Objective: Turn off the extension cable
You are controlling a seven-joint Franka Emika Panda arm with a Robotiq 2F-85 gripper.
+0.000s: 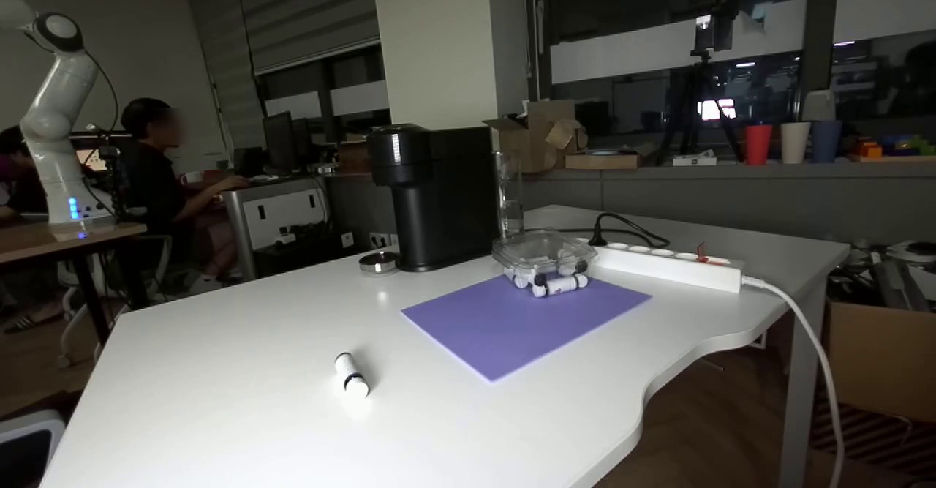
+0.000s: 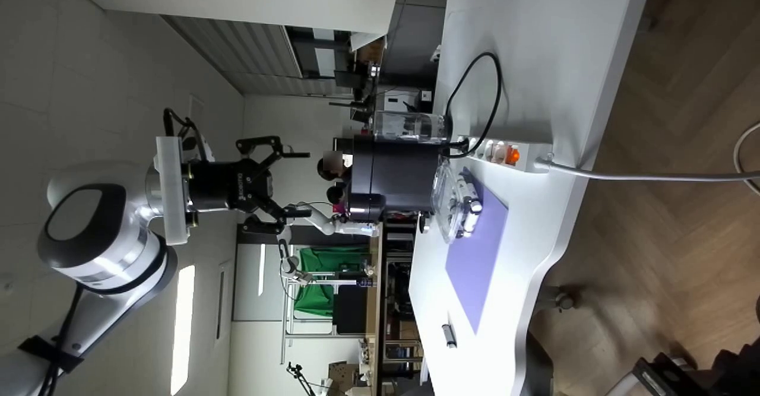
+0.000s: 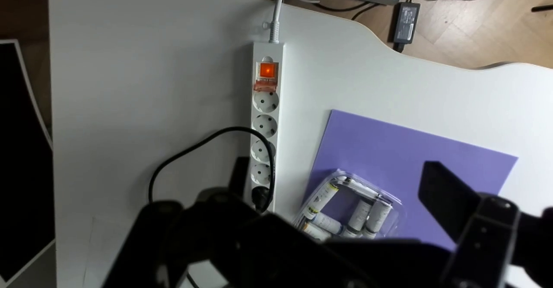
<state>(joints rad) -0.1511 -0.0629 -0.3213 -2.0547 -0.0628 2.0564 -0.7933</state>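
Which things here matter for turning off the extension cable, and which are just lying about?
For the job:
extension cable
orange switch, lit
red flap, clear of the switch
gripper, open

Just lying about:
purple mat
clear box
loose cylinder
coffee machine

Neither quite: black cord, plugged into the extension cable but probably not to be touched.

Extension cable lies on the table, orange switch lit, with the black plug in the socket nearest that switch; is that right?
Not the nearest: in the wrist view the black plug sits fifth along from the orange switch, past four empty sockets. The extension cable does lie on the table, switch lit.
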